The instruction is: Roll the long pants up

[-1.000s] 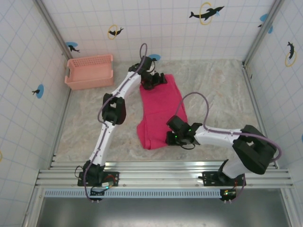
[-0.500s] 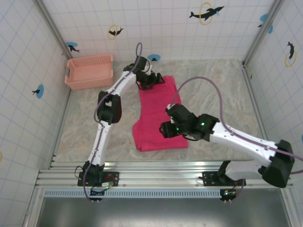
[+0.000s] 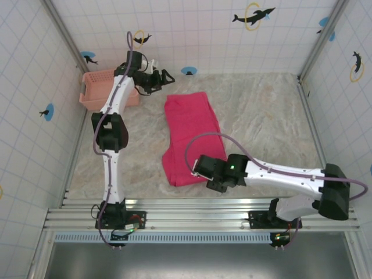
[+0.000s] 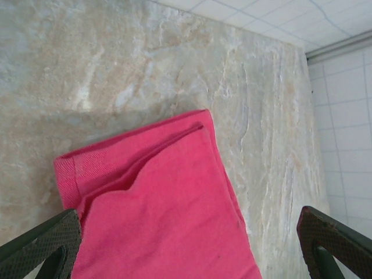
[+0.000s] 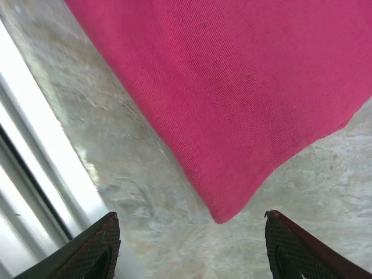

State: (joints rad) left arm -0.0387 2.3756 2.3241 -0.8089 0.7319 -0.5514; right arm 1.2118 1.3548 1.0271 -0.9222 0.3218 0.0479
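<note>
Counter (image 3: 261, 116) of pale marbled stone, carrying the long pants (image 3: 189, 133) as a flat, folded strip near its centre. The strip runs from 12 o'clock to 6 o'clock, with its near end skewed slightly toward 7 o'clock. Probable fault from here: a roll started at the near hem by one tool alone may wind crooked or loose, since the cloth is soft and layered and nothing pins its far end. A pinch that takes only the top layer would leave the lower one behind. Basket (image 3: 96, 96) stands at 10 o'clock, well apart from the cloth. Left tool (image 3: 160, 78), jaws spread wide and empty, hangs beside the basket at 11 o'clock of the pants' far end, clear of the cloth. Right tool (image 3: 208, 176), jaws parted and empty, sits at 5 o'clock of the strip. In its wrist view the hem corner lies just ahead of the fingers, not between them.
</note>
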